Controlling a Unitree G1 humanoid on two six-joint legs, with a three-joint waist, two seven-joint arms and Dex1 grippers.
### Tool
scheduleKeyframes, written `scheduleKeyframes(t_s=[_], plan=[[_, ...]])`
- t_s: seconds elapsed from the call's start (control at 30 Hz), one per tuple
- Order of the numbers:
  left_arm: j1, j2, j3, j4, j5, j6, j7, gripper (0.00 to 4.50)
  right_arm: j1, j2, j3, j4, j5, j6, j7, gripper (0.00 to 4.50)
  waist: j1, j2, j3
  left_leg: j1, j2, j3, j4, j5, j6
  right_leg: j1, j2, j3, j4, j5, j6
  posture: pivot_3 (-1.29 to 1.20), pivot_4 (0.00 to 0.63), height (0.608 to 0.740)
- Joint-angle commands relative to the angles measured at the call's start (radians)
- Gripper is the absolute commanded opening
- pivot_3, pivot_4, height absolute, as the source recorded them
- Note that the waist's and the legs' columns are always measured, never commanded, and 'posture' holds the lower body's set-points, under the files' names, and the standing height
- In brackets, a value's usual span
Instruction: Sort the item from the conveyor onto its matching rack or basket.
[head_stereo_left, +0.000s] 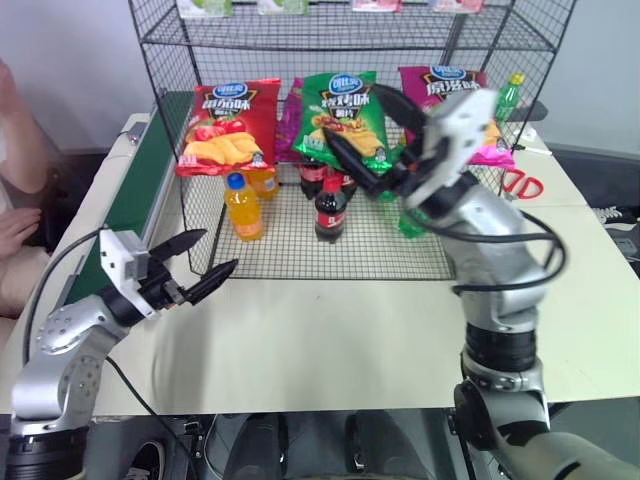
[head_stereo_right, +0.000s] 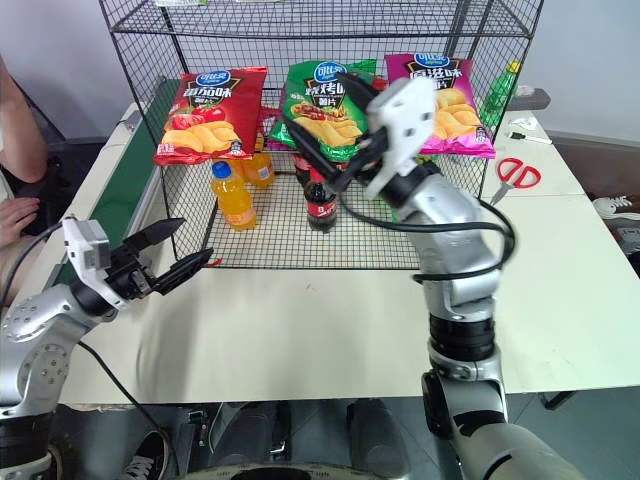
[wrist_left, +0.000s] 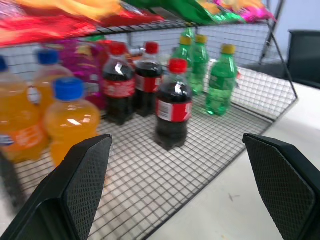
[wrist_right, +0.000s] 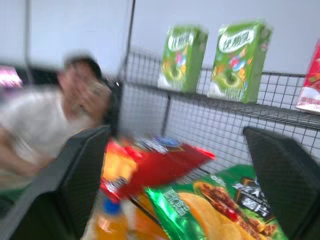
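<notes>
Near: bare pale table (head_stereo_left: 330, 340) in front of rack (head_stereo_left: 160, 150), open room across front edge. Left gripper (head_stereo_left: 197, 268) low over table by rack's front left corner, pointing level toward it, fingers spread wide, nothing held. Conveyor (head_stereo_left: 140, 170) along rack's left side; person's hand (head_stereo_left: 18, 225) beside it.

Right gripper (head_stereo_right: 325, 135) raised at middle shelf, fingers wide apart, empty, just before green chip bag (head_stereo_left: 345, 115).

Green chip bag lies on middle shelf between red chip bag (head_stereo_left: 228, 125) and magenta chip bag (head_stereo_right: 440, 90). Below: orange bottles (head_stereo_left: 243, 205), cola bottles (head_stereo_left: 330, 205), green bottles (wrist_left: 220, 80). Scissors (head_stereo_right: 517, 172) on table right of rack. Juice cartons (wrist_right: 242, 60) on upper shelf.
</notes>
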Motion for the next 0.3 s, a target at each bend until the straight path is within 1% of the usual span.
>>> scheduleKeyframes(t_s=[0.03,0.1,0.17,0.3], plan=[[0.036,0.051,0.101,-0.008,-0.047,0.036,-0.014,4.5,0.16,-0.172,-0.077,-0.034,0.104,0.043,0.193,4.43,0.0,0.003,0.002,0.001,0.0,0.0,0.0,-0.001,0.001,0.002,0.0,0.0,-0.004,0.0,0.0,0.0,0.15,0.739],[0.057,0.077,0.123,0.022,-0.021,0.028,-0.028,4.5,0.276,-0.302,-0.032,0.018,-0.063,-0.164,0.307,4.43,-0.003,0.004,0.002,0.001,-0.002,0.001,0.0,-0.001,0.002,0.002,-0.002,0.0,-0.005,0.0,0.0,0.0,0.15,0.739],[0.061,0.096,0.129,0.035,-0.002,0.019,-0.033,4.5,0.295,-0.332,-0.067,0.069,-0.028,-0.144,0.314,4.43,-0.011,0.004,0.002,0.003,-0.002,0.001,0.0,-0.001,0.002,0.004,-0.001,0.0,-0.005,0.0,0.0,0.0,0.15,0.739],[0.061,0.124,0.117,0.057,0.031,0.008,-0.055,4.5,0.328,-0.378,-0.077,0.135,-0.055,-0.242,0.371,4.43,-0.011,0.004,0.002,0.01,-0.001,0.001,-0.001,-0.001,0.002,0.01,0.001,0.002,-0.005,0.0,0.0,0.0,0.15,0.739]])
